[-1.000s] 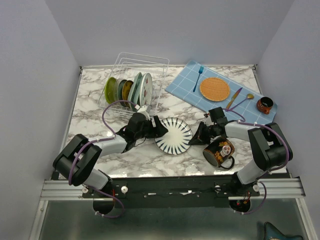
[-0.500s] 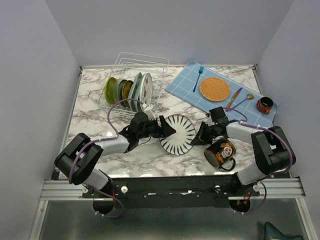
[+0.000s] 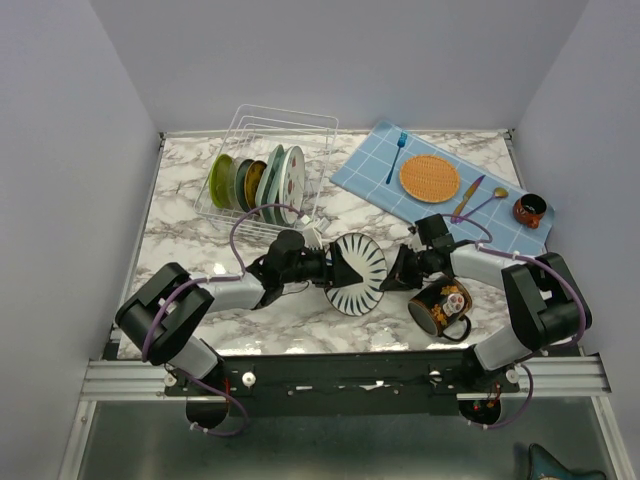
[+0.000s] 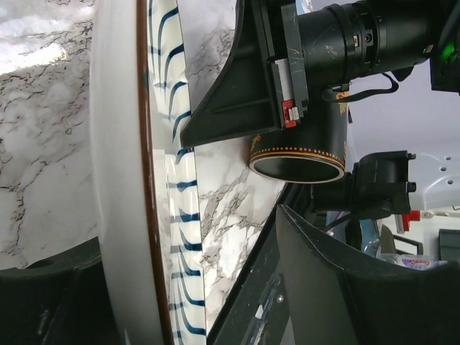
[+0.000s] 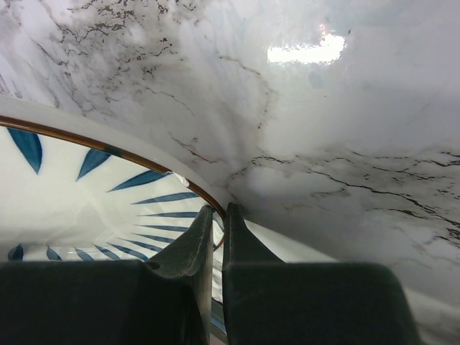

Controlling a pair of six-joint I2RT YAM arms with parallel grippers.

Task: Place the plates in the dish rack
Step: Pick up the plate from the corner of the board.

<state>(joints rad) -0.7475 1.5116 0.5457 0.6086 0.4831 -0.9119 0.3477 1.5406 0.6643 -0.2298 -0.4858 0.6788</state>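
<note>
1. Centre of the top view: two robot arms meet over a marble table, a striped plate tilted up between them, its patterned face turned up and toward the right arm.
2. The left arm runs low from its base at lower left, forearm stretched right toward mid-frame. The left gripper straddles the plate's left rim with its jaws apart; its wrist camera shows the rim passing between the two dark fingers, with a clear gap on the patterned side.
3. The right arm bends at the elbow by the right edge, forearm angled left and down. The right gripper is pinched tight on the plate's right rim, fingers nearly together on either side of the brown edge.
4. A black decorated mug lies on its side just below the right wrist.
5. Upper left: the white wire dish rack holds several racked plates standing on edge, well apart from the striped one.
</note>
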